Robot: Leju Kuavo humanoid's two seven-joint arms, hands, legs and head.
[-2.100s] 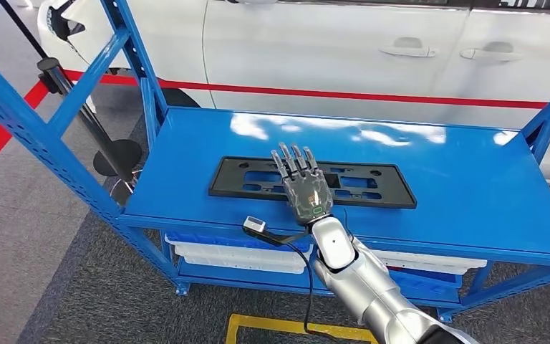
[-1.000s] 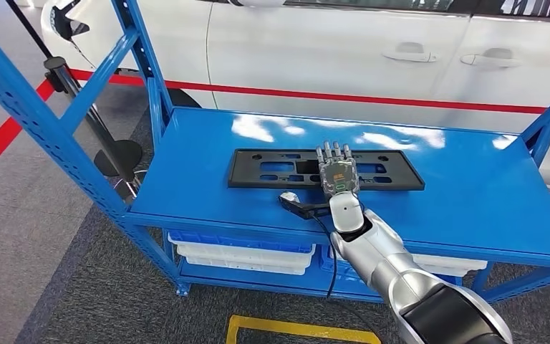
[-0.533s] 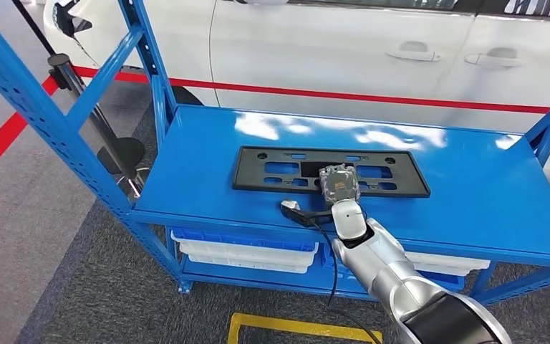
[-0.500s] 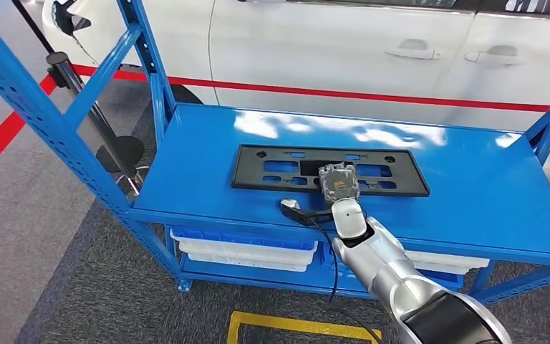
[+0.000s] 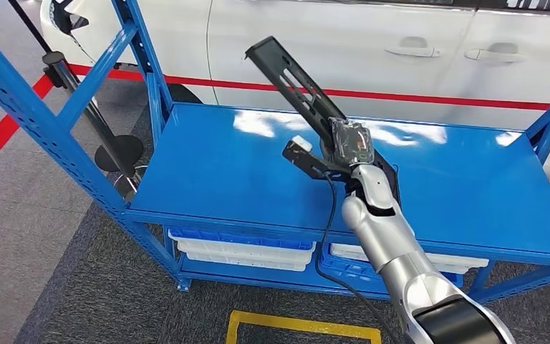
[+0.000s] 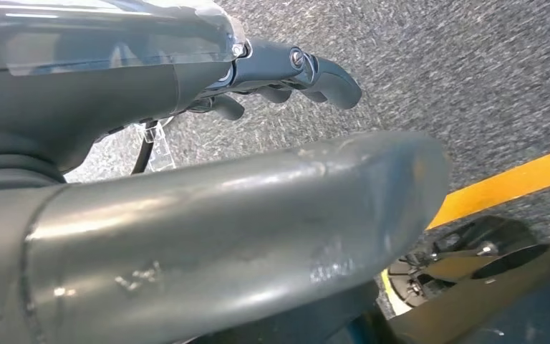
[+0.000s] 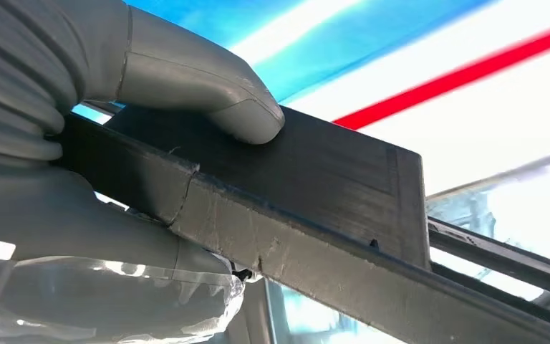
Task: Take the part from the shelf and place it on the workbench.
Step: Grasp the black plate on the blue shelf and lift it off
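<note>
The part is a long black slotted plate point(image 5: 286, 72), lifted off the blue shelf top point(image 5: 208, 165) and tilted, its far end raised toward the upper left. My right hand point(image 5: 349, 141) grips it near its middle, above the middle of the shelf. In the right wrist view the grey thumb point(image 7: 208, 79) presses on the plate's flat face point(image 7: 315, 179) and the fingers wrap beneath its edge. My left hand point(image 6: 186, 215) hangs over the grey carpet, its dark fingers point(image 6: 308, 68) apart from the thumb and holding nothing.
A white car point(image 5: 329, 43) behind a red barrier belt stands just behind the shelf. Blue uprights point(image 5: 43, 122) frame the shelf's left side and another rises at the right. White bins point(image 5: 243, 251) sit on the lower level. A stanchion point(image 5: 57, 68) and yellow floor tape point(image 5: 293, 326) lie nearby.
The plate lay flat on the shelf under my right hand; now the hand grips it and has raised it, tipped steeply with one end high. The camera shifted slightly.
</note>
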